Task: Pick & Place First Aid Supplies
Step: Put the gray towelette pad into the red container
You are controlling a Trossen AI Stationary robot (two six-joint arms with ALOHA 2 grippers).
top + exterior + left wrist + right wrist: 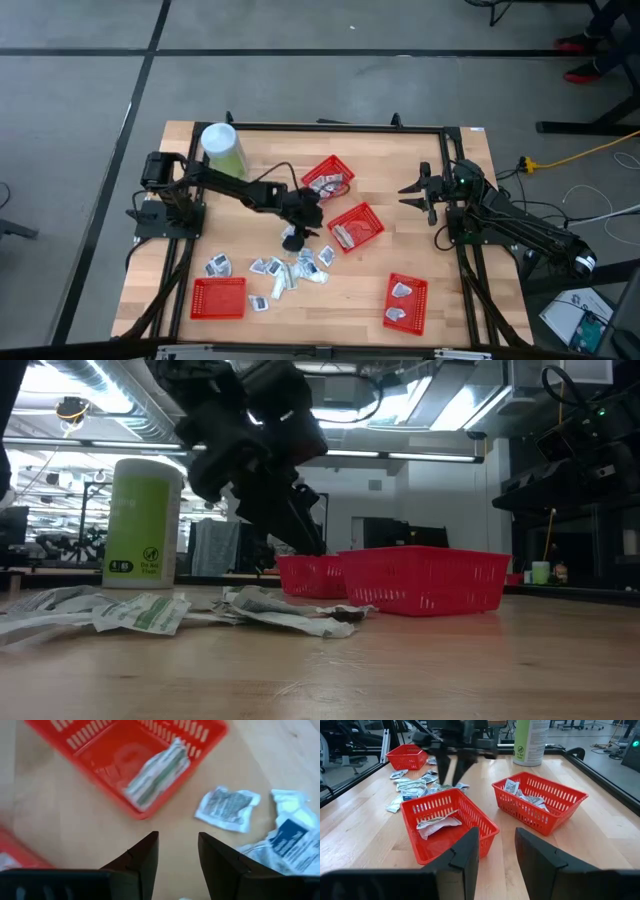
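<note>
The two dark fingers [145,862] of the left claw [291,238] are showing nearest in the left wrist view, standing apart with a bare gap between them and pinching nothing. This claw is hanging over the middle of the desk [430,190]. Just ahead of it a red basket [356,227] is sitting, with one striped packet [157,775] lying inside against the wall. Beside the claw, loose first aid supplies [285,272] are lying scattered on the wood: a grey printed packet [227,808] and a packet with a blue mark [292,837] are both close to the fingertips (not touching them).

A second red basket [329,177] is standing a little farther beyond the claw and is holding several packets. Two more red baskets are lying on the near side of the pile, one [218,297] to the left and one [406,302] to the right with packets in it. The pale-green canister [222,148] is standing upright near the left arm's base.

The right claw [417,194] is waiting at the right edge of the desk, fingers spread and empty.
</note>
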